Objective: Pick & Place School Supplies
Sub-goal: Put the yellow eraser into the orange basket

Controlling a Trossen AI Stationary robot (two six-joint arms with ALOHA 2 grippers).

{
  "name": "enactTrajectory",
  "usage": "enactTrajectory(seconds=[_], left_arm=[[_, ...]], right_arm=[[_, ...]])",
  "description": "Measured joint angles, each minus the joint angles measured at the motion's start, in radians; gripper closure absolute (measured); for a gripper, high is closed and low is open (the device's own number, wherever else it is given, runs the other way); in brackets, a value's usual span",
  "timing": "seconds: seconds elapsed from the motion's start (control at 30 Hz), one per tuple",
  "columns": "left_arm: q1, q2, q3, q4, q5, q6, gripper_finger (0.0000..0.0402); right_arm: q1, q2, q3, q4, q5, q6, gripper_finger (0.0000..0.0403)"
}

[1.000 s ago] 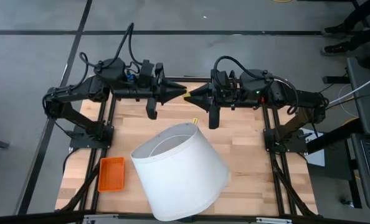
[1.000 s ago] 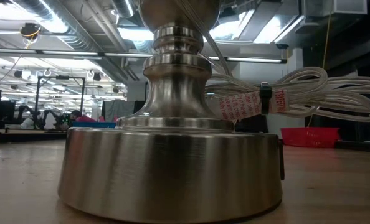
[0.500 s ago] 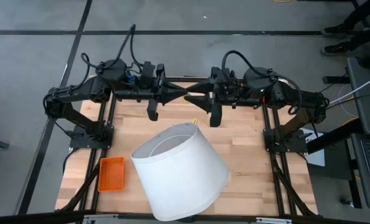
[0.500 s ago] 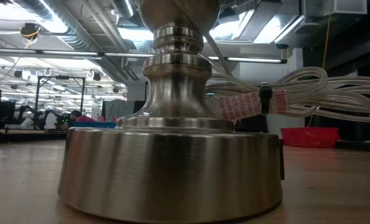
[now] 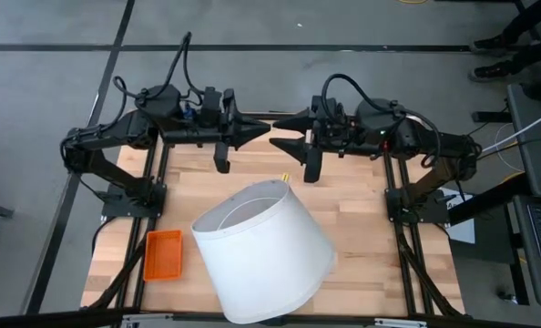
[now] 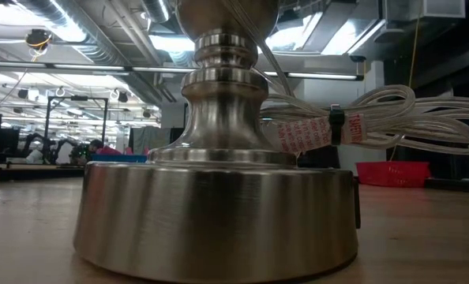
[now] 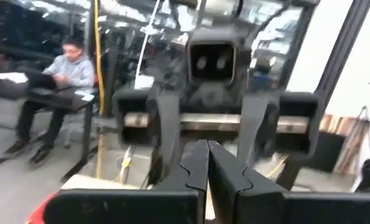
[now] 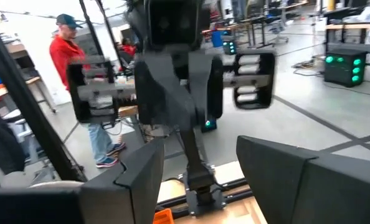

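School supply: only one showing is a small yellow piece (image 5: 286,176) on the table's far half, just beside the lampshade (image 5: 263,251) rim, below both grippers. L gripper (image 5: 262,133) is pinched closed w/ nothing seen in it; R gripper (image 5: 280,130) faces it tip-to-tip, fingers spread, empty. Risk: arms so near could clash, or a descent could clip the shade, which hides much of the table.

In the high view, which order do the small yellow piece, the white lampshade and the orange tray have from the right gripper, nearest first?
From the right gripper:
1. Small yellow piece, on the table just below the gripper in the picture.
2. White lampshade, table centre.
3. Orange tray, on the left arm's side.
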Motion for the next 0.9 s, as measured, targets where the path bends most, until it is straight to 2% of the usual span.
enactTrajectory(seconds=[0.2, 0.3, 0.4, 0.57, 0.67, 0.83, 0.9], left_arm=[[0.0, -0.066, -0.001, -0.18, -0.161, 0.025, 0.0401], [0.0, -0.103, 0.0, -0.208, -0.181, 0.032, 0.0401], [-0.002, -0.148, 0.002, -0.327, -0.208, 0.022, 0.04], [-0.032, -0.219, 0.001, -0.745, -0.227, -0.14, 0.04], [-0.085, -0.236, 0.0, -0.921, -0.25, -0.26, 0.04], [-0.185, -0.223, 0.0, -1.103, -0.266, -0.394, 0.04], [-0.219, -0.209, 0.0, -1.177, -0.302, -0.444, 0.04]], right_arm=[[0.0, -0.04, 0.0, -0.054, 0.046, 0.01, 0.0198], [0.0, -0.054, 0.0, -0.096, 0.067, 0.023, 0.0198], [0.0, -0.071, 0.0, -0.174, 0.104, 0.047, 0.0197], [0.018, -0.107, 0.0, -0.295, 0.127, 0.106, 0.0197], [0.043, -0.116, 0.0, -0.332, 0.158, 0.123, 0.0197], [0.061, -0.127, 0.0, -0.363, 0.218, 0.15, 0.0197], [0.061, -0.132, 0.0, -0.416, 0.249, 0.165, 0.0197]])
